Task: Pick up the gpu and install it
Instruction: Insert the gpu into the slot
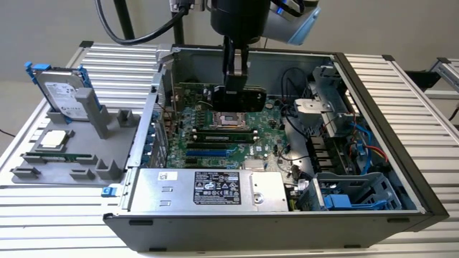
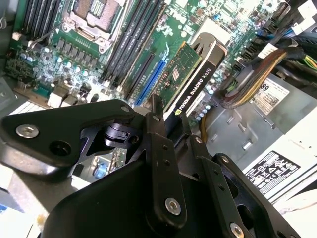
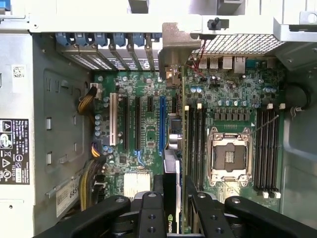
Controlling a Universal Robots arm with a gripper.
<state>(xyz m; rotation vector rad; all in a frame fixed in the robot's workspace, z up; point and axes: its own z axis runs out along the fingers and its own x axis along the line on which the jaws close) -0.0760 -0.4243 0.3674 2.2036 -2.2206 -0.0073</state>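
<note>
The gpu (image 1: 241, 100) hangs edge-down inside the open computer case (image 1: 401, 177), above the green motherboard (image 1: 215, 145). My gripper (image 1: 235, 75) is shut on its upper edge. In the second wrist view the gpu (image 2: 194, 74) shows its green board face and black cooler, with the gripper (image 2: 171, 118) clamped on it. In the first wrist view the gpu (image 3: 173, 148) is seen edge-on between the fingers (image 3: 157, 191), beside the blue expansion slot (image 3: 161, 124). Its silver bracket (image 3: 174, 49) reaches toward the rear slot openings. Whether it touches the slot I cannot tell.
Outside the case at the exterior view's left, a grey fixture (image 1: 43, 174) carries a silver hard drive with blue frame (image 1: 61, 92), a processor (image 1: 54, 138) and a memory stick (image 1: 57, 157). Inside are the power supply (image 1: 208, 188), cable bundles (image 2: 247, 84), the processor socket (image 3: 230, 156) and a blue drive cage (image 1: 351, 196).
</note>
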